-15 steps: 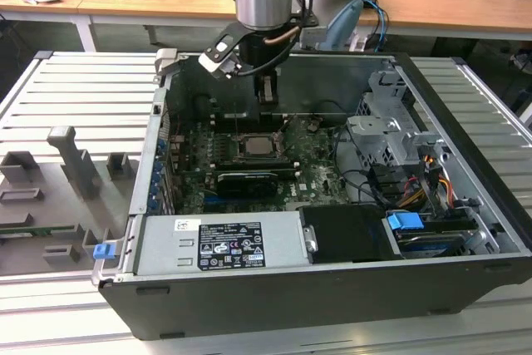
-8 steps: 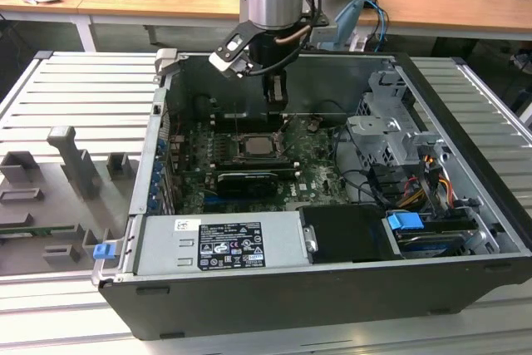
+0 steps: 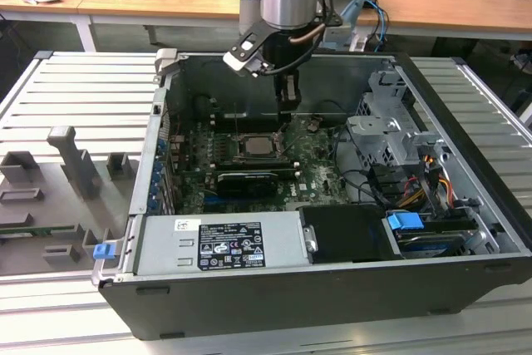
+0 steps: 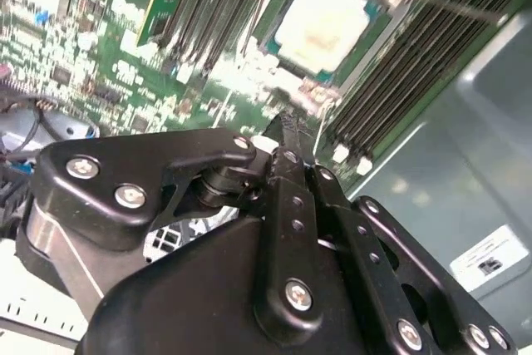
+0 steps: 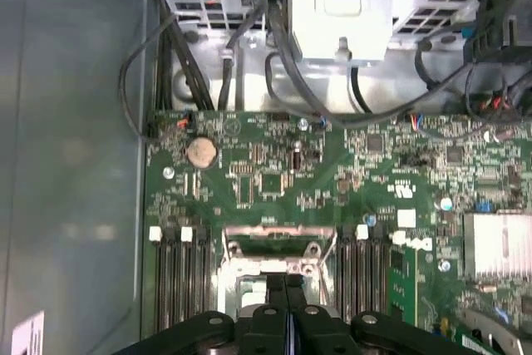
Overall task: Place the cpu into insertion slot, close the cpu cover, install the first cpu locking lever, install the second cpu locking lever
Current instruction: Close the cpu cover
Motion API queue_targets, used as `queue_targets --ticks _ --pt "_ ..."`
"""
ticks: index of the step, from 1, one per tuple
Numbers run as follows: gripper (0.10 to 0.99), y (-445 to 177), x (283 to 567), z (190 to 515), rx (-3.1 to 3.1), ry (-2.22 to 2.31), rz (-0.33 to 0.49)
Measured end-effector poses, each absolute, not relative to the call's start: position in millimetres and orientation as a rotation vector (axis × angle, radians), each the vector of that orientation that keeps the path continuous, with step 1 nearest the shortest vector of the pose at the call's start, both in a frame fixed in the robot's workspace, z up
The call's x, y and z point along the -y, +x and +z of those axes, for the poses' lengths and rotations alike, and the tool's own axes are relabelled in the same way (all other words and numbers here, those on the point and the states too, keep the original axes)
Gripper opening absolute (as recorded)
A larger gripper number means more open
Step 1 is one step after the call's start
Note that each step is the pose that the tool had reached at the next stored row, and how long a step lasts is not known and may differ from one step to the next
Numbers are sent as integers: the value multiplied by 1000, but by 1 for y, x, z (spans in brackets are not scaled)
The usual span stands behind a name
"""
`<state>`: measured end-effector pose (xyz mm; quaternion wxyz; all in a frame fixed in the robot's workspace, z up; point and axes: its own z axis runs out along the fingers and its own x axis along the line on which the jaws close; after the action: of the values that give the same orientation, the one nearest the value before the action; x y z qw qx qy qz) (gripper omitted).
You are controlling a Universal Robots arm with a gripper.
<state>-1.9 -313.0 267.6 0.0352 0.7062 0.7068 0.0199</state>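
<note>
The cpu (image 4: 324, 22), a pale square plate, lies flat in the insertion slot (image 3: 253, 145) on the green motherboard. The cpu cover (image 4: 357, 49), a thin metal frame, lies around it. From a corner of the slot a thin lever rod (image 4: 465, 7) reaches out over the memory slots. My gripper (image 3: 287, 108) hangs above the board, just beyond the slot toward the exterior view's right. Its black fingers are shut together with nothing between them, as both wrist views show (image 4: 287, 122) (image 5: 287, 287). They hide part of the slot's metal frame (image 5: 278, 234).
The open computer case (image 3: 465, 122) walls in the board. Long memory slots (image 5: 179, 280) flank the socket. A black card (image 3: 245, 180), a grey power supply (image 3: 220, 243) and a drive cage (image 3: 386, 135) with cables stand close by. A grey fixture (image 3: 58, 180) lies outside the case.
</note>
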Motion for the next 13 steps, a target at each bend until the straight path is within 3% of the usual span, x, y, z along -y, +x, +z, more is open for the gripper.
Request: queue_targets --ticks 13 --pt "106 13 313 271 -2175 2173 54"
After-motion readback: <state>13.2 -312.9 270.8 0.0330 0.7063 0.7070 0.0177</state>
